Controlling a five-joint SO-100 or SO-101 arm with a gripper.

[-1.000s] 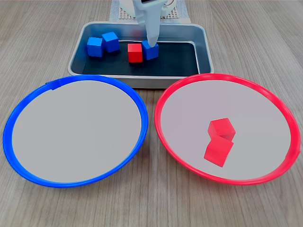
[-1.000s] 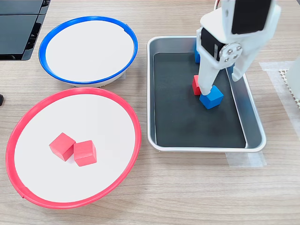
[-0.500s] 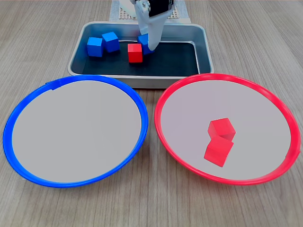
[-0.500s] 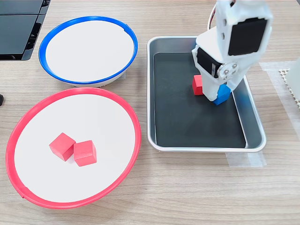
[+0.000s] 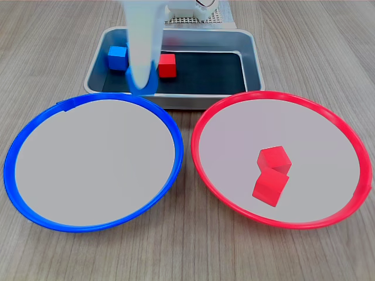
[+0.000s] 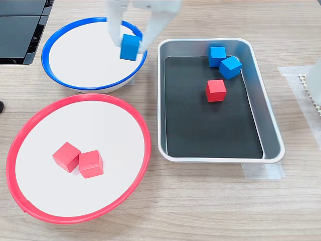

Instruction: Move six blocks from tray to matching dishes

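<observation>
My gripper (image 6: 131, 46) is shut on a blue block (image 6: 130, 48) and holds it in the air over the right edge of the blue-rimmed dish (image 6: 83, 57). The first exterior view shows the gripper (image 5: 142, 82) blurred, with the block (image 5: 143, 86) at the tray's front wall, just behind the blue-rimmed dish (image 5: 88, 170). Inside the tray (image 6: 271, 131) lie two blue blocks (image 6: 217, 54) (image 6: 230, 67) and one red block (image 6: 215, 90). Two red blocks (image 6: 66, 155) (image 6: 91, 163) rest in the red-rimmed dish (image 6: 100, 125).
A dark flat panel (image 6: 20, 25) lies at the second exterior view's top left. A white mesh mat (image 6: 307, 85) is at its right edge, beside the tray. The arm's base (image 5: 196, 9) stands behind the tray (image 5: 252, 58) in the first exterior view.
The gripper closed on a blue block beside the red one, lifted it out of the tray and swung it over to the blue-rimmed dish's edge.
</observation>
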